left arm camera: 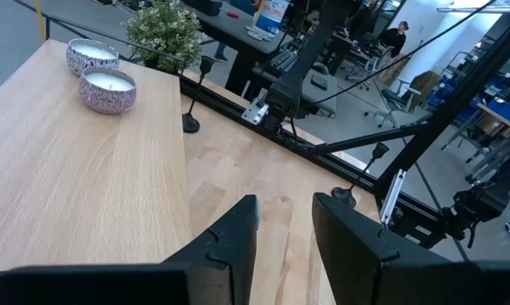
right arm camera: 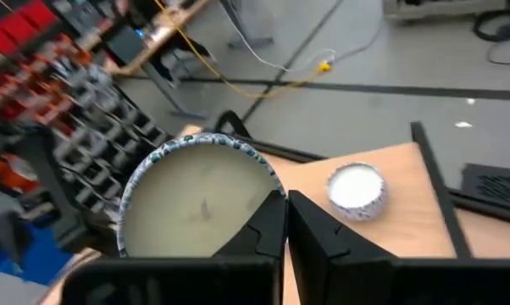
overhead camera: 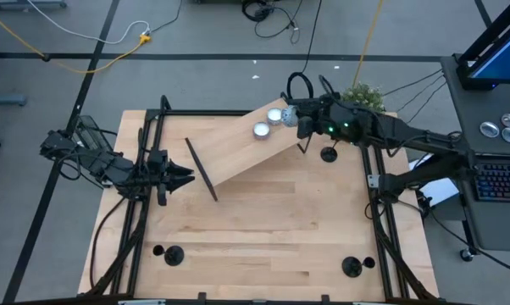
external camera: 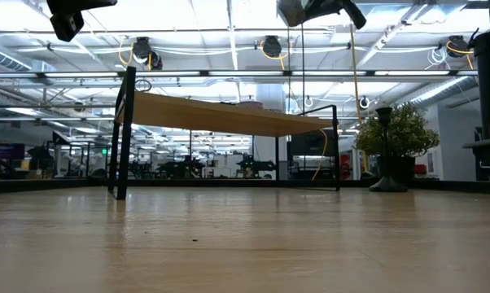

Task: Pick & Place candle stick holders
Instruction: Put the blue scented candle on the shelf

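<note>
Black candle stick holders stand upright on their disc bases on the table: one [overhead camera: 329, 154] [external camera: 383, 150] [left arm camera: 190, 119] by the raised wooden shelf's right end, two near the front edge [overhead camera: 172, 252] [overhead camera: 352, 267]. My right gripper [overhead camera: 302, 119] [right arm camera: 285, 203] hangs above the shelf's [overhead camera: 230, 148] far right end, shut on a silvery patterned candle [overhead camera: 289, 111] [right arm camera: 196, 199]. Two more such candles [overhead camera: 262, 130] [overhead camera: 275, 116] sit on the shelf. My left gripper [overhead camera: 187, 176] [left arm camera: 285, 216] hovers at the table's left, open, holding nothing, pointing toward the shelf. My right gripper has the candle by its rim [right arm camera: 270, 193], on the side nearest the wrist. One finger [right arm camera: 259, 224] stands in front of the wax and the other outside the wall. The fingers come from the table's right, slanting a little downward. The candle is lifted clear of the shelf.
The shelf rests on thin black legs [external camera: 121, 134] above the table's far middle. A small potted plant [overhead camera: 365, 93] stands behind the table's far right corner. Black frame rails [overhead camera: 145, 169] run along both table sides. Bare wood [overhead camera: 263, 212] lies across the table's middle.
</note>
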